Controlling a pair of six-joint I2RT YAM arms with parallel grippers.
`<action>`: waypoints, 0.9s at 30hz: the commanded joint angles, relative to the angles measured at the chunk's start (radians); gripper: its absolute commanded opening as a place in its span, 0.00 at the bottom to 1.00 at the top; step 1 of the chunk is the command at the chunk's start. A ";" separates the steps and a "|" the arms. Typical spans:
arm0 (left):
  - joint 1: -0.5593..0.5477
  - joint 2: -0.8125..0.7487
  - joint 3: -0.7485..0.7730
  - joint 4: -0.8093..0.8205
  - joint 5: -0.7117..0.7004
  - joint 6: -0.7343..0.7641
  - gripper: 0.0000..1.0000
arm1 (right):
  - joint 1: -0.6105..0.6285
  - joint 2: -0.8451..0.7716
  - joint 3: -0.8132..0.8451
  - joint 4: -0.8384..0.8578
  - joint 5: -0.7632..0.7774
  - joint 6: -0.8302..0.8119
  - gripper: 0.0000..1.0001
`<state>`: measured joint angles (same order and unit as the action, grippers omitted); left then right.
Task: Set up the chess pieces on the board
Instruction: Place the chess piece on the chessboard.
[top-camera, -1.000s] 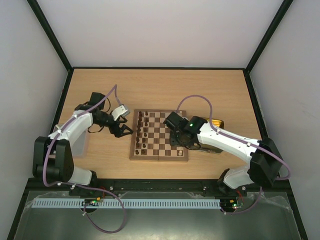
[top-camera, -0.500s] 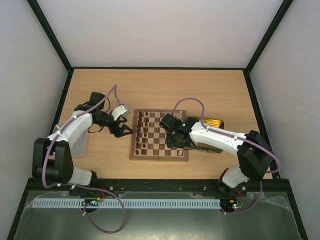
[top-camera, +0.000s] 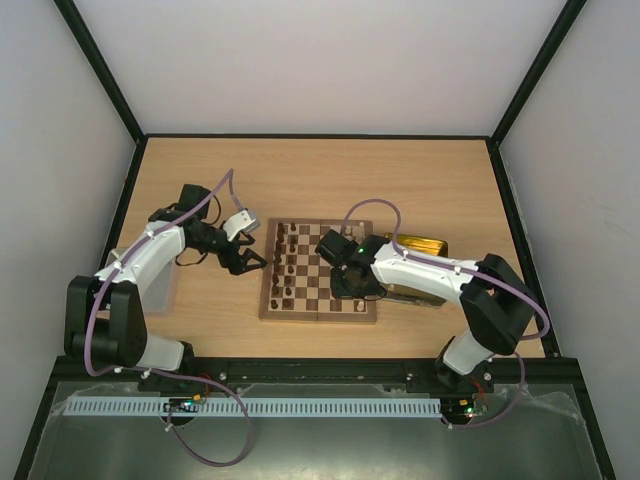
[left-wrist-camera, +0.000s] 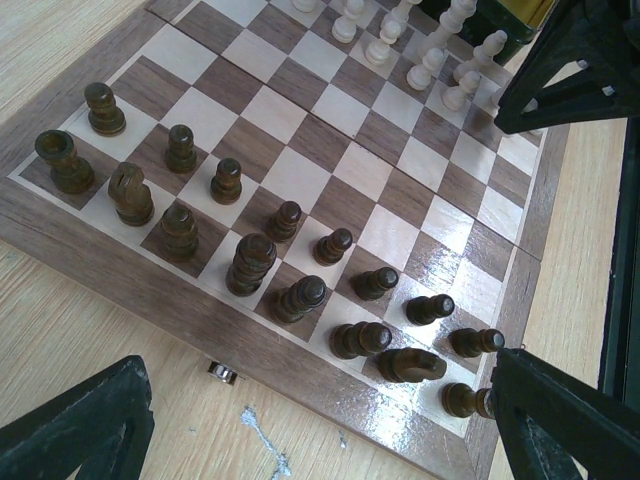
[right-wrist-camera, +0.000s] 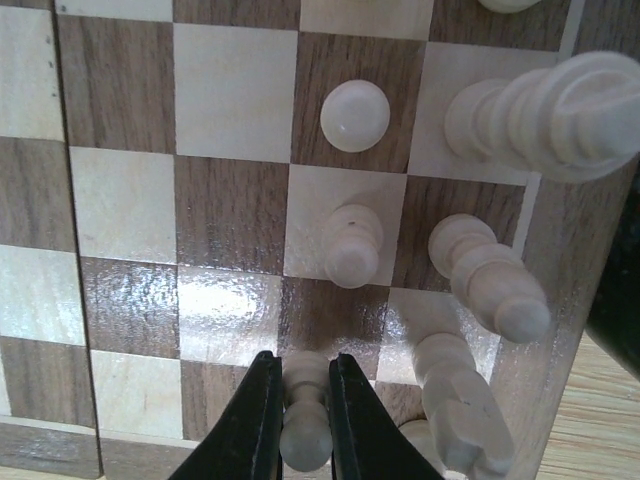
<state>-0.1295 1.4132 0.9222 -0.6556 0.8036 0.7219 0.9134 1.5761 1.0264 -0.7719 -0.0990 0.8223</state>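
The board (top-camera: 318, 316) lies in the middle of the table. Dark brown chess pieces (top-camera: 285, 265) stand in two rows along its left side, seen closer in the left wrist view (left-wrist-camera: 250, 262). Cream pieces (right-wrist-camera: 350, 245) stand on its right side. My right gripper (right-wrist-camera: 305, 400) is shut on a cream pawn (right-wrist-camera: 305, 425), held just over a dark square near the board's right edge (top-camera: 350, 283). My left gripper (top-camera: 248, 262) stands open beside the board's left rim with nothing between its fingers (left-wrist-camera: 90, 425).
A yellow tray (top-camera: 420, 243) sits just right of the board, partly under the right arm. A small metal clasp is fixed to the side of the board's left rim. Taller cream pieces (right-wrist-camera: 545, 110) crowd right of the held pawn.
My right arm has swung its gripper a little to the left over the board's right side, still holding the cream pawn. The left arm has not moved.
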 joint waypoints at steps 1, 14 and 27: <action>0.004 -0.013 -0.001 -0.007 0.026 0.013 0.92 | 0.006 0.019 -0.015 0.008 0.019 -0.007 0.08; 0.004 -0.001 -0.008 -0.009 0.042 0.028 0.92 | 0.003 0.055 0.004 0.004 0.056 -0.001 0.08; 0.004 0.012 -0.010 -0.012 0.048 0.036 0.92 | -0.003 0.073 0.036 -0.004 0.061 -0.015 0.17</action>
<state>-0.1295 1.4143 0.9222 -0.6559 0.8219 0.7357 0.9119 1.6444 1.0271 -0.7723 -0.0696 0.8143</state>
